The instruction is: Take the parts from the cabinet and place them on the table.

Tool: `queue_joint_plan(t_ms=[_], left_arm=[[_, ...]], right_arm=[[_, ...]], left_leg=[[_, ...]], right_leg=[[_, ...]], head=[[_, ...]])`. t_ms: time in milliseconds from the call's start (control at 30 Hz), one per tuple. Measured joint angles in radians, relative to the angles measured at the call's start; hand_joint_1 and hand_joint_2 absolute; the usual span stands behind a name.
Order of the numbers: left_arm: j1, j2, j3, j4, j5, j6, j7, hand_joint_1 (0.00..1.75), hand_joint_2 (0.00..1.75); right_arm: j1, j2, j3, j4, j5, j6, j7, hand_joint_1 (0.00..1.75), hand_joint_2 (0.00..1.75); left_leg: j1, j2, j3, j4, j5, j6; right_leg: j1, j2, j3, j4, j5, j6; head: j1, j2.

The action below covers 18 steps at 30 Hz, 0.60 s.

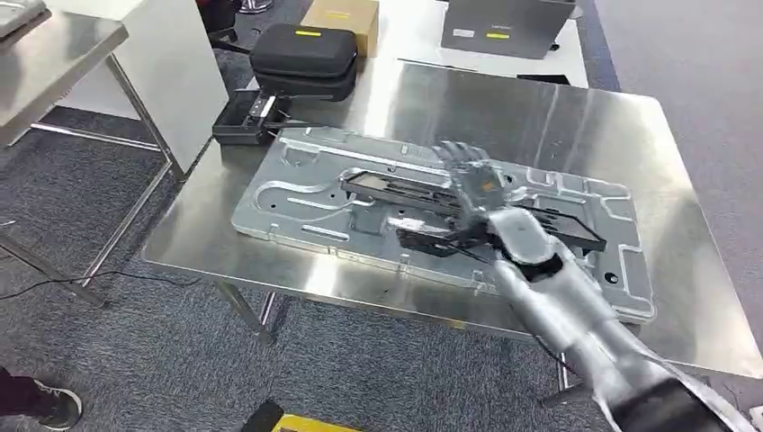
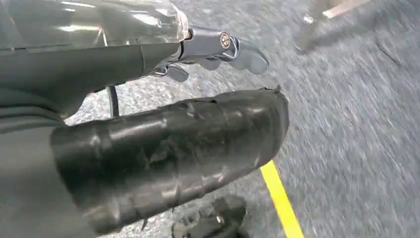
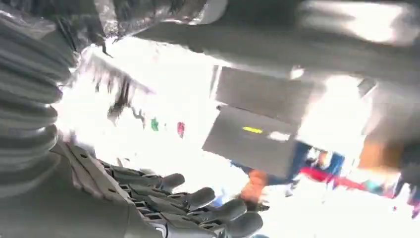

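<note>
Head view. A stamped sheet-metal panel (image 1: 432,211) lies flat on the stainless-steel table (image 1: 540,117), its near long edge close to the table's front edge. A black frame-like part (image 1: 468,211) rests across the panel's middle. The right hand (image 1: 472,180) is extended above the panel with fingers spread, and nothing is visibly held in it; whether the palm touches the black part cannot be told, since the forearm covers that spot. A black zip case (image 1: 304,56) and a small black tray (image 1: 245,117) sit at the table's far left corner, the tray right beside the panel. Judged risk: as the arm moves away, the wrist or fingers could snag the black part and drag it, or nudge the panel toward the near edge.

Left wrist view. The left hand (image 2: 218,49) hangs over grey carpet (image 2: 356,124), near a yellow floor line (image 2: 280,198). Its fingers look curled with nothing in them, though motion blur leaves this uncertain. Judged risk: slight, the hand being away from the table.

Right wrist view. The right hand's fingers (image 3: 198,198) are parted and lightly bent, holding nothing. The background is overexposed; a grey box (image 3: 257,129) is discernible beyond. Glare could hide any contact with the parts.
</note>
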Motion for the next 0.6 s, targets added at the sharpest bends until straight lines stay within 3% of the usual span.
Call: queue_joint_plan(t_ms=[33,67,133,167,200,300,333,367,400,467,500,533,567,600], left_arm=[[0.009,0.001,0.006,0.000,0.006,0.014,0.000,0.00,0.00],[0.019,0.002,0.014,0.000,0.009,0.032,0.000,0.00,0.00],[0.031,0.002,0.024,0.000,0.016,0.055,0.000,0.00,0.00],[0.032,-0.001,0.029,0.000,0.018,0.063,0.000,0.00,0.00],[0.030,-0.002,0.035,0.000,0.019,0.069,-0.001,0.00,0.00],[0.033,-0.003,0.046,0.000,0.025,0.081,-0.001,0.00,0.00],[0.034,-0.002,0.048,0.000,0.025,0.081,-0.001,0.00,0.00],[0.034,-0.003,0.049,0.000,0.026,0.083,-0.002,0.00,0.00],[0.033,-0.003,0.051,0.000,0.026,0.083,-0.002,0.00,0.00],[0.032,-0.002,0.057,0.000,0.026,0.084,-0.002,0.00,0.00],[0.034,-0.002,0.061,0.000,0.026,0.085,-0.001,0.00,0.00],[0.036,-0.002,0.063,0.000,0.026,0.086,0.001,0.00,0.00],[0.037,-0.002,0.064,0.000,0.025,0.087,0.002,0.00,0.00],[0.037,-0.001,0.064,0.000,0.025,0.089,0.003,0.00,0.00]], right_arm=[[0.093,-0.043,-0.050,-0.096,-0.022,-0.095,-0.013,0.00,0.00],[0.201,-0.074,-0.124,-0.201,-0.024,-0.219,-0.044,0.00,0.00],[0.393,-0.065,-0.250,-0.374,-0.038,-0.415,-0.123,0.00,0.00],[0.471,-0.047,-0.304,-0.461,-0.057,-0.498,-0.170,0.00,0.00],[0.538,-0.023,-0.335,-0.521,-0.075,-0.541,-0.197,0.00,0.00],[0.684,0.030,-0.413,-0.675,-0.151,-0.582,-0.259,0.00,0.00],[0.714,0.047,-0.431,-0.708,-0.156,-0.585,-0.270,0.00,0.00],[0.737,0.060,-0.446,-0.738,-0.158,-0.586,-0.275,0.00,0.00],[0.757,0.071,-0.458,-0.762,-0.168,-0.588,-0.282,0.00,0.00],[0.798,0.105,-0.488,-0.801,-0.221,-0.588,-0.333,0.00,0.00],[0.819,0.128,-0.510,-0.817,-0.251,-0.588,-0.374,0.00,0.00],[0.838,0.151,-0.529,-0.836,-0.285,-0.588,-0.421,0.00,0.00],[0.855,0.175,-0.545,-0.852,-0.308,-0.588,-0.454,0.00,0.00],[0.870,0.199,-0.563,-0.870,-0.325,-0.588,-0.485,0.00,0.00]], left_leg=[[0.000,-0.007,0.002,0.000,-0.002,0.002],[-0.001,-0.015,0.005,0.000,-0.004,0.002],[-0.005,-0.015,0.013,0.000,-0.012,-0.001],[-0.006,-0.009,0.012,0.000,-0.016,-0.004],[-0.012,-0.008,0.013,0.001,-0.018,-0.008],[-0.010,-0.001,0.020,-0.006,-0.020,-0.024],[-0.014,0.005,0.018,0.001,-0.031,-0.030],[-0.013,0.011,0.014,0.024,-0.055,-0.037],[-0.012,0.014,-0.007,0.078,-0.096,-0.042],[-0.008,0.016,-0.067,0.232,-0.182,-0.050],[-0.007,0.017,-0.085,0.285,-0.199,-0.054],[-0.007,0.018,-0.078,0.287,-0.190,-0.055],[-0.007,0.020,-0.050,0.245,-0.163,-0.055],[-0.007,0.020,-0.005,0.168,-0.127,-0.053]], right_leg=[[0.000,0.000,0.003,-0.012,0.017,-0.002],[0.002,0.001,0.029,-0.069,0.055,-0.007],[0.009,-0.002,0.118,-0.262,0.143,-0.028],[0.014,-0.007,0.140,-0.307,0.140,-0.036],[0.018,-0.011,0.138,-0.314,0.148,-0.033],[0.021,-0.001,0.139,-0.312,0.147,-0.041],[0.005,-0.003,0.143,-0.325,0.154,-0.050],[0.006,-0.002,0.146,-0.329,0.156,-0.053],[0.006,-0.003,0.145,-0.329,0.157,-0.059],[0.007,-0.004,0.142,-0.326,0.157,-0.059],[0.007,-0.004,0.138,-0.323,0.157,-0.060],[0.007,-0.004,0.135,-0.319,0.158,-0.059],[0.007,-0.004,0.132,-0.315,0.158,-0.059],[0.007,-0.003,0.130,-0.312,0.158,-0.059]], head=[[0.000,0.000],[0.000,0.000],[0.001,0.000],[0.000,0.000],[-0.002,0.000],[0.000,0.000],[0.000,0.000],[-0.002,0.000],[-0.003,0.000],[-0.003,0.000],[-0.004,0.000],[-0.003,0.000],[-0.004,0.000],[-0.003,0.000]])
